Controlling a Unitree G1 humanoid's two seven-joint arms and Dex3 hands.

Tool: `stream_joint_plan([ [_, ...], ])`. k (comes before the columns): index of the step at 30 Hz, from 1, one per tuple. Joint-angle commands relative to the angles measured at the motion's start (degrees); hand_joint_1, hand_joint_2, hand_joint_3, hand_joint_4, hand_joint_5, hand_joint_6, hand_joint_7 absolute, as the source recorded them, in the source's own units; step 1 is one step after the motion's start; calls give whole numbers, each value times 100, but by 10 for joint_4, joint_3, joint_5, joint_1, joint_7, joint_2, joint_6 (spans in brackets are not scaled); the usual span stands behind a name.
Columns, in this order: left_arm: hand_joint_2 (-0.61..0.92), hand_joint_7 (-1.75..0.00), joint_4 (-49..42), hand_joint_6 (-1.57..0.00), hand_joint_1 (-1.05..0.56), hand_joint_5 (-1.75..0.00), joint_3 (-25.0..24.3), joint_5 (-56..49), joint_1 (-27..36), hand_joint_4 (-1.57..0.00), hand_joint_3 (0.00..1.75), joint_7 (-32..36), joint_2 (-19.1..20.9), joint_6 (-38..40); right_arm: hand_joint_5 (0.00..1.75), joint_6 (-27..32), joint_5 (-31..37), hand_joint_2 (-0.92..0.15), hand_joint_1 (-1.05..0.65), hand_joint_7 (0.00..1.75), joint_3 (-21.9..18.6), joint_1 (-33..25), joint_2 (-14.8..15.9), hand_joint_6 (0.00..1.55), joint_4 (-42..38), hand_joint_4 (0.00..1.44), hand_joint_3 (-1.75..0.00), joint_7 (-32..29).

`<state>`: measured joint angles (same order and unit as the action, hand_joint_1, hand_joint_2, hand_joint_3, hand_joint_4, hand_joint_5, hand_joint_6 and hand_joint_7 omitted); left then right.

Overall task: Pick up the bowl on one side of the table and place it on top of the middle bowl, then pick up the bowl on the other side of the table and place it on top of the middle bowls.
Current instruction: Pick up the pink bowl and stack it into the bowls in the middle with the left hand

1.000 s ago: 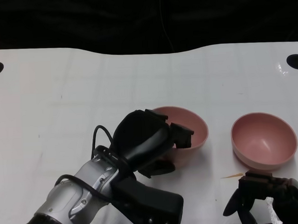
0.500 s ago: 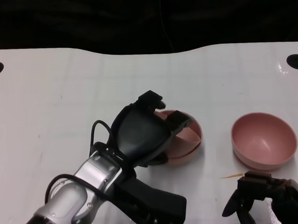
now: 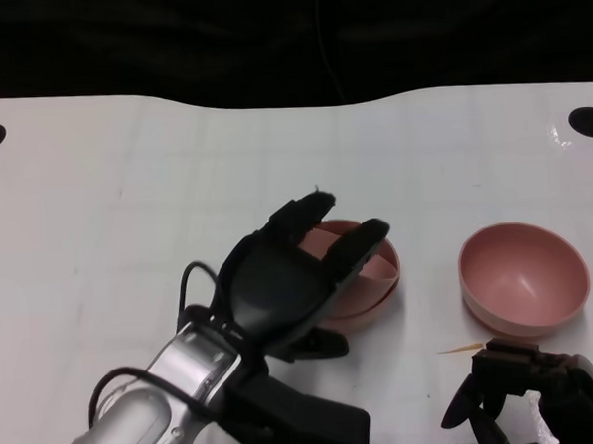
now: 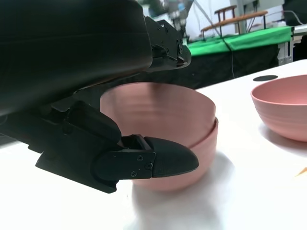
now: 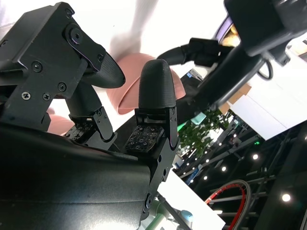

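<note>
Where the white table (image 3: 127, 221) shows its middle, two smooth pink plastic bowls sit nested as one stack (image 3: 364, 278), upper bowl tilted. Left hand (image 3: 289, 277) hovers over the stack, fingers spread, holding nothing. Single pink bowl (image 3: 523, 275) sits right of the stack, apart. Right hand (image 3: 519, 394) near that bowl, fingers apart, empty.
</note>
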<state>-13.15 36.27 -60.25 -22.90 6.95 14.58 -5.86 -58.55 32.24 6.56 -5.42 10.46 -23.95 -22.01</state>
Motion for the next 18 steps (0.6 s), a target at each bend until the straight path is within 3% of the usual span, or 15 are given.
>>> stream_joint_plan([
  [1, 92, -1, 14, -9, -86, -8, -7, 11, 14, 0, 57, -15, 16, 0, 172, 0, -5, -15, -5, 117, -3, -1, 6, 92, -2, 84, -152, -5],
  [18, 92, -2, 13, -12, -79, -11, -9, 38, 53, -5, 53, -49, 35, -5, 170, -1, -5, -16, -5, 118, -3, -2, 9, 92, -2, 84, -152, -3],
])
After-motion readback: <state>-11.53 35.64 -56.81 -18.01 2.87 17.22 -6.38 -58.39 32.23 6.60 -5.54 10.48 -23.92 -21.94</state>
